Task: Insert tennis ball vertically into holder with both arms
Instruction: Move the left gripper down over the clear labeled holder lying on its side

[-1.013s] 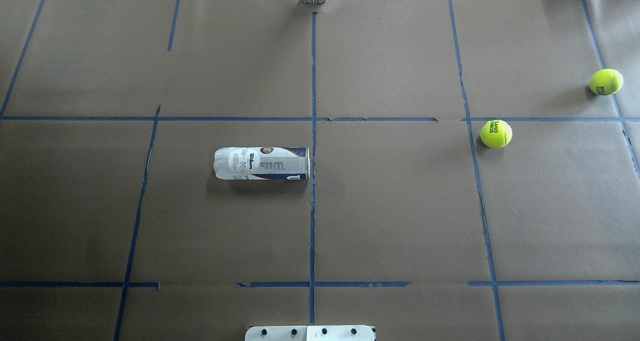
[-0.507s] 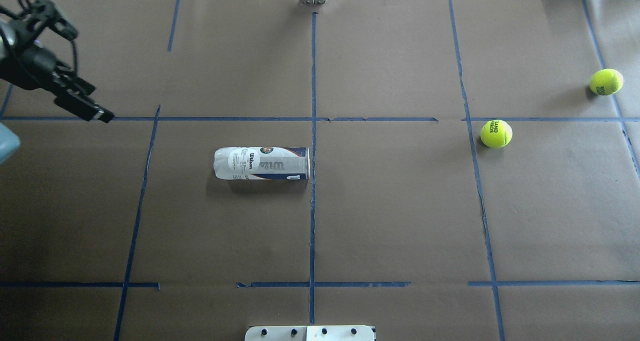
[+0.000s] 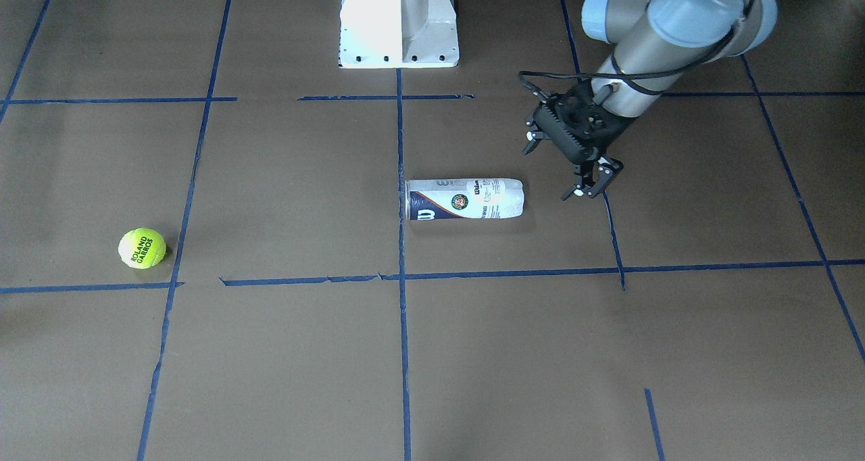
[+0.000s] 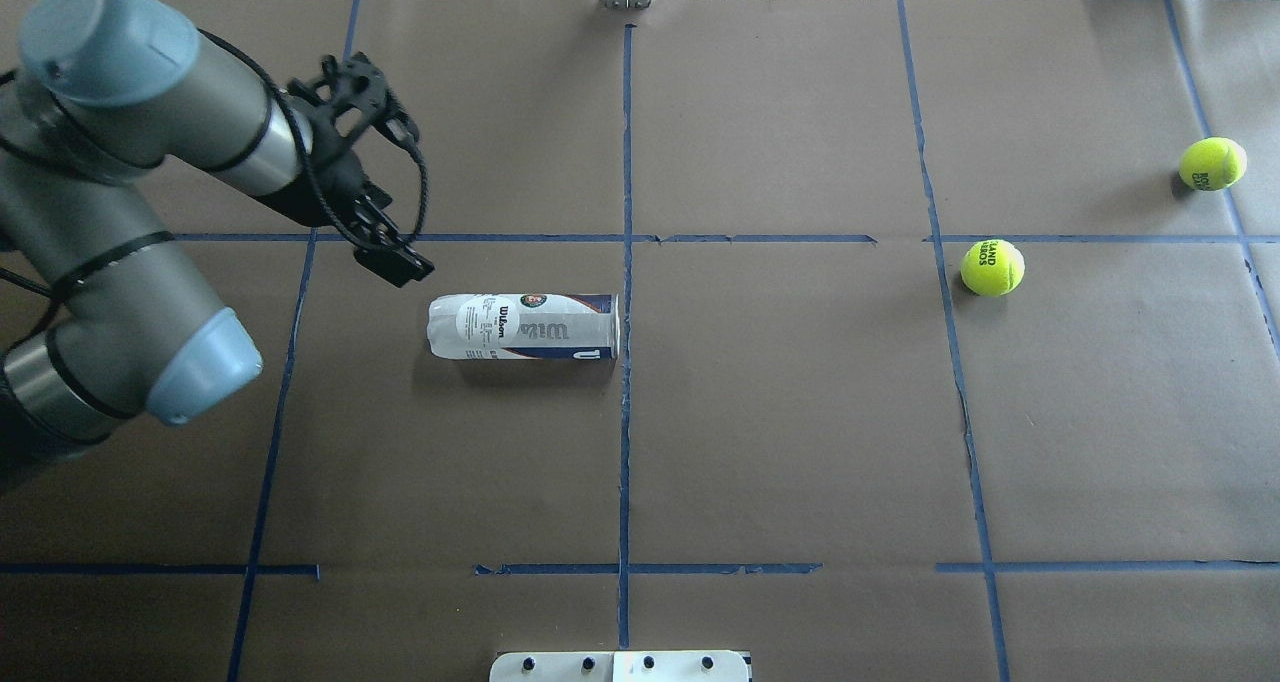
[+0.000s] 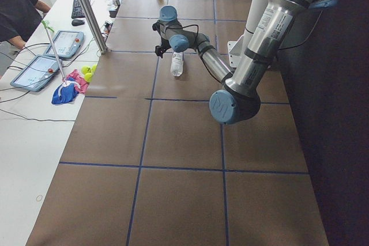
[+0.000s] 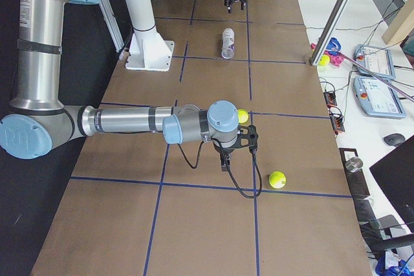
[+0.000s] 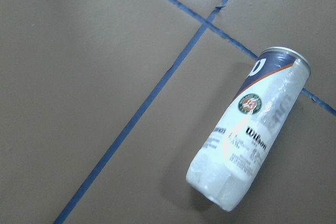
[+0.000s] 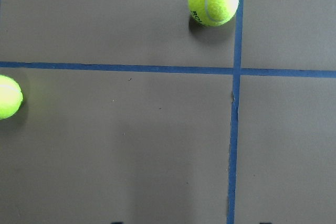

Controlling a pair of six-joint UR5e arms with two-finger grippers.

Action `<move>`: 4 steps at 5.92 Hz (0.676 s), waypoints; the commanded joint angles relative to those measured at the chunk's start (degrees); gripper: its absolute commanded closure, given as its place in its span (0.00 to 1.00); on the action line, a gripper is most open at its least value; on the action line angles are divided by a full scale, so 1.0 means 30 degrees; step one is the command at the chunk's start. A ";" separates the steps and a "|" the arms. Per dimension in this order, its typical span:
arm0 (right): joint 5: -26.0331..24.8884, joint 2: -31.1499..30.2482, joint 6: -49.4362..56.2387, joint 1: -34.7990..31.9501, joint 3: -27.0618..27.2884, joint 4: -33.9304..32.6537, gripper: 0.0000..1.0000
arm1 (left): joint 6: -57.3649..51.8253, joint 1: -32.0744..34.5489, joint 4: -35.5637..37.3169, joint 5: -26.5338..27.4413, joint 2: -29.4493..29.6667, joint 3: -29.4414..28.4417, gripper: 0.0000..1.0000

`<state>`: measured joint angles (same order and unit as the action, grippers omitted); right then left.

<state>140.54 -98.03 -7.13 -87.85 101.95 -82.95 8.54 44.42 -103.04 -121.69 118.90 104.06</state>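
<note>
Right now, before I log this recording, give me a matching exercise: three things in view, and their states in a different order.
Things:
1. clear plastic Wilson can
2. fuzzy yellow-green tennis ball nearer the can
3. black left gripper

States:
a. hovering, fingers apart
b. lying on its side
c. far out on the robot's right

Pairs: 1-b, 2-c, 3-a

Silver-grey arms point(image 4: 110, 282), light blue joint caps point(image 4: 205, 367)

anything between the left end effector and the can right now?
Nothing visible. The left end effector hovers off the clear bottom end of the can, which lies on its side. Only bare brown paper shows between them.
</note>
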 commanded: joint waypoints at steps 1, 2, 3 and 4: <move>-0.0787 0.0041 -0.0026 0.0218 0.0001 0.0053 0.11 | 0.0143 -0.2576 0.0067 0.2842 0.2394 -0.1249 0.00; -0.0822 0.0158 -0.0055 0.0278 0.0030 0.0025 0.01 | 0.0114 -0.3372 0.0213 0.4424 0.3654 -0.2507 0.00; -0.0822 0.0159 -0.0055 0.0278 0.0030 0.0053 0.00 | -0.0089 -0.3409 0.0243 0.4527 0.4856 -0.3941 0.00; -0.0793 0.0159 0.0032 0.0278 0.0059 0.0083 0.00 | -0.1107 -0.3467 0.0737 0.4528 0.5738 -0.5028 0.00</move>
<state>138.14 -97.59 -7.22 -87.05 102.06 -82.78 7.46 34.37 -101.89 -108.55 133.17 92.48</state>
